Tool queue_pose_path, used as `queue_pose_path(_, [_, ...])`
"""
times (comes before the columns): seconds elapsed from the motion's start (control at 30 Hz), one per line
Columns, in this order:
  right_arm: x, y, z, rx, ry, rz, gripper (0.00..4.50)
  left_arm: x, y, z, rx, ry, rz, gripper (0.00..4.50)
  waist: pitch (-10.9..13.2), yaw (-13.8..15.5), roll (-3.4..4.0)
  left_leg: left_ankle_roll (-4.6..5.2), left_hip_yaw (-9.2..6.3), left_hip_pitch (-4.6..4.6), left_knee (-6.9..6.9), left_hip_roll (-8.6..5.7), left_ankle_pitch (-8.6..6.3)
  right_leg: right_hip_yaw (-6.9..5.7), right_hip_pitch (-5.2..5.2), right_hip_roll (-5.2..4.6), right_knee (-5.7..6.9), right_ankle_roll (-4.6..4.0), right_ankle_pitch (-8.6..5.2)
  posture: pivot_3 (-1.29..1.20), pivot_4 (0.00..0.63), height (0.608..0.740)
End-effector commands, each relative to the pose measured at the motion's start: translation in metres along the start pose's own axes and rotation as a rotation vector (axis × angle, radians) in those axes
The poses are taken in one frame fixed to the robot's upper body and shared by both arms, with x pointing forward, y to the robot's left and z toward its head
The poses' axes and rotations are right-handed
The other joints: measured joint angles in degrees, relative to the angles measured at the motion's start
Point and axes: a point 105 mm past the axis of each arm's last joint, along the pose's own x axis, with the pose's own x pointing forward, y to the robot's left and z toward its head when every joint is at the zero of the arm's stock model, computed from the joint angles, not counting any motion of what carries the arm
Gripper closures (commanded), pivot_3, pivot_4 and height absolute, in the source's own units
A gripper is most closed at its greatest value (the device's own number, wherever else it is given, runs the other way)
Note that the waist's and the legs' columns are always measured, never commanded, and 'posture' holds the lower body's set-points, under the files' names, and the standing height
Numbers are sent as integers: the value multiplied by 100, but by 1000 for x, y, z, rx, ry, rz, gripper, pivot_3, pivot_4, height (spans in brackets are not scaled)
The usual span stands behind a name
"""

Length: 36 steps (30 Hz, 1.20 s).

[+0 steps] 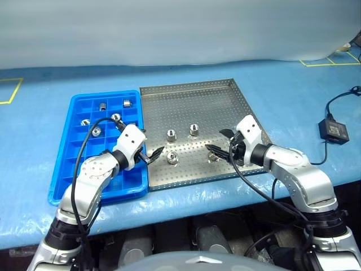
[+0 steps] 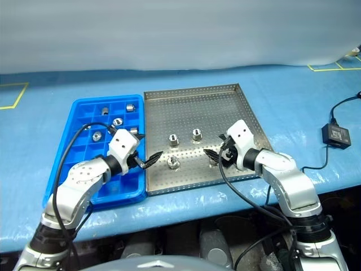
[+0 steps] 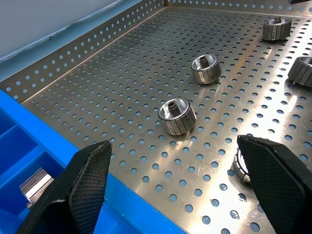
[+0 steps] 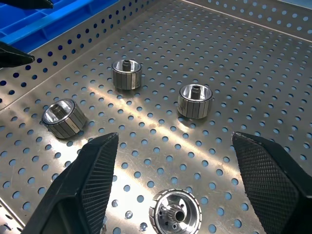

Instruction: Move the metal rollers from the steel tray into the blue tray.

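Observation:
The steel tray lies mid-table with several metal rollers on its perforated floor: two side by side and two nearer the front rim. The blue tray touches its left side and holds several rollers in far compartments. My left gripper is open and empty over the seam between the trays, just left of a front roller. My right gripper hovers open and empty above the other front roller.
A black power adapter with its cable lies on the blue table cover to the right of the steel tray. Yellow tape marks sit at the far corners. The table's front edge runs just below both trays.

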Motion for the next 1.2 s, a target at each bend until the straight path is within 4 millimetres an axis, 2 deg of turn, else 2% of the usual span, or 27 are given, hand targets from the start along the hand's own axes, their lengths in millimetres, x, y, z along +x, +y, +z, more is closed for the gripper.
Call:
queue_pose_path(0.03, [0, -3, 12, -25, -41, -14, 18, -3, 2, 7, 16, -25, 18, 0, 0, 6, 0, 0, 0, 0, 0, 0, 0, 0, 0, 0, 0, 1, 0, -49, 150, 740])
queue_pose_path(0.93, [-2, 0, 7, -40, -21, 3, 18, -2, -3, 18, -2, -62, -30, 0, 0, 88, 0, 0, 2, 0, 6, -3, 0, 0, 1, 2, 1, -5, 6, -67, 150, 740])
queue_pose_path(1.03, [-3, 3, 7, -39, -21, 17, 18, 0, -7, 24, -6, -77, -71, 0, 0, 88, 0, 0, 2, 0, 7, -3, 0, 0, 1, 2, 1, -5, 6, -73, 150, 740])
queue_pose_path(1.2, [-4, 9, 6, -42, -29, 42, 18, 9, -25, 30, 14, -61, -223, 0, 0, 86, 0, 0, 2, 0, 10, -6, 0, 0, 2, 2, 2, -3, 6, -89, 150, 740])
